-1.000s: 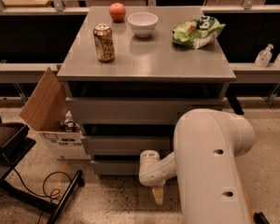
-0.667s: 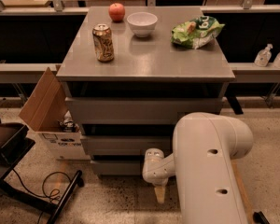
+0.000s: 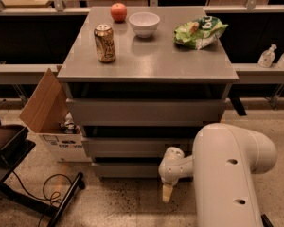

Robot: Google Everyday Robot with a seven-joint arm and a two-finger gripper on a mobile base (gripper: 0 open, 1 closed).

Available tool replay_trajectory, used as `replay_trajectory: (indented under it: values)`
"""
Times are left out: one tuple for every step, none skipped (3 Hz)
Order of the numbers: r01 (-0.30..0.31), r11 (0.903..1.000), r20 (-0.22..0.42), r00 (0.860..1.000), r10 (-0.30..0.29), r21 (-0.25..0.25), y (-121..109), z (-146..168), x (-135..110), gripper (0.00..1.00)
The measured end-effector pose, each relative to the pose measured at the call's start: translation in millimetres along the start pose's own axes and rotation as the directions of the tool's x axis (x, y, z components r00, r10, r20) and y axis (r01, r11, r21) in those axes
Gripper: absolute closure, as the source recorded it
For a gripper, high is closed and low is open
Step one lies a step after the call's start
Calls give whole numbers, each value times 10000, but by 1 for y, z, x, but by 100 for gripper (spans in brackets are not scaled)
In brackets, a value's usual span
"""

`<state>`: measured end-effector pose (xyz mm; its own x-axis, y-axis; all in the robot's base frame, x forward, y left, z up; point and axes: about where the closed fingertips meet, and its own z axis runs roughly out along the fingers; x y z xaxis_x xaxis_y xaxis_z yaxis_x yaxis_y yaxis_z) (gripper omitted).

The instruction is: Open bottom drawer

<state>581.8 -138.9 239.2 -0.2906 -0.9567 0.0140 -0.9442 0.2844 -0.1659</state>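
The grey cabinet [image 3: 146, 112] has three drawer fronts. Its bottom drawer [image 3: 125, 169] is the lowest and slimmest front, just above the floor, and it sits flush with the one above. My white arm [image 3: 227, 174] comes in from the lower right. Its wrist lies against the right part of the bottom drawer front. The gripper [image 3: 166, 194] hangs below the wrist, pointing down at the floor just in front of that drawer. The right end of the bottom drawer is hidden behind my arm.
On the cabinet top stand a soda can [image 3: 105, 43], an apple [image 3: 118, 12], a white bowl [image 3: 144, 23] and a green chip bag [image 3: 199, 31]. An open cardboard box [image 3: 49, 117] sits left of the cabinet. A black chair base [image 3: 47, 202] and cable lie at lower left.
My arm and gripper have shifted slightly to the right along the bottom drawer front. The drawer itself has not moved.
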Motion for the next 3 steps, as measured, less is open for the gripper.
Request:
replay_trajectory:
  values:
    - [-256,9996,705,9972,263,-112,-2,5,-5,0]
    - [-370,9993,1253,9914,377,-75,-4,7,-11,0]
    - [-210,9996,1684,9856,175,193,-5,7,-19,0]
